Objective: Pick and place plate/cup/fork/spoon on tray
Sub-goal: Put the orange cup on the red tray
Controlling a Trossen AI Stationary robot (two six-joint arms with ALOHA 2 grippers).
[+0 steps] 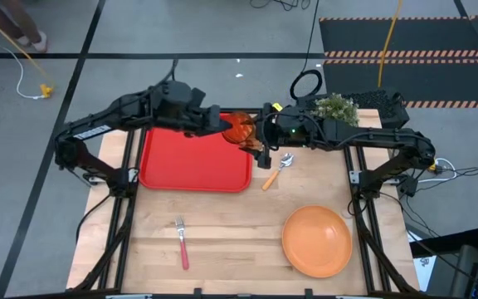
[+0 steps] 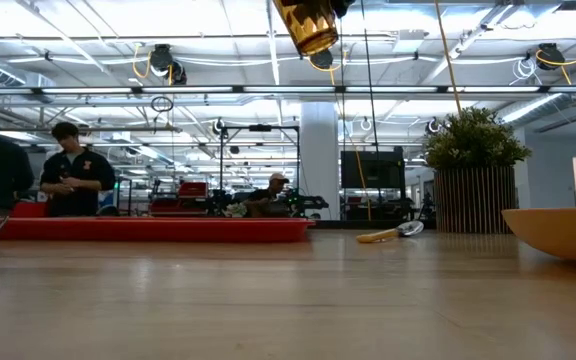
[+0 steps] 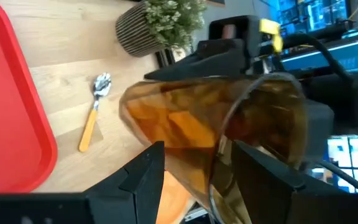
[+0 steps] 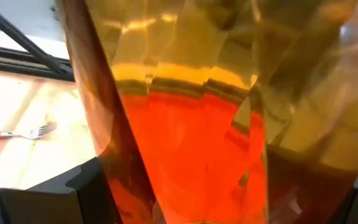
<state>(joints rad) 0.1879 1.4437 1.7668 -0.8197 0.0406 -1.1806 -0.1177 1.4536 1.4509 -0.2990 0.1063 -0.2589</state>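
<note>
The amber cup point(image 1: 241, 129) is held high in the air between both grippers, over the red tray's point(image 1: 189, 158) far right corner; the low view shows it at the top point(image 2: 308, 25). My right gripper point(image 1: 260, 139) is shut on it from the right. My left gripper point(image 1: 225, 124) comes from the left and is open. One of its fingers point(image 3: 145, 171) stands outside the cup's wall and the other point(image 3: 260, 174) in the cup's mouth. The spoon point(image 1: 276, 170), the fork point(image 1: 182, 242) and the orange plate point(image 1: 317, 241) lie on the table. My right gripper holds the cup's side wall point(image 4: 123, 186) between its two fingers point(image 4: 82, 186), which come from the table's right. The cup is lifted clear of the tray, tilted, with its mouth point(image 3: 272, 118) toward my left gripper. My left gripper straddles the rim point(image 3: 219, 149); I cannot tell whether it touches.
A potted plant point(image 1: 336, 108) stands at the far right, behind my right arm. The spoon lies just right of the tray's right rim. The plate sits near the front right and the fork near the front, below the tray. People show in the room beyond the table point(image 2: 73, 170).
</note>
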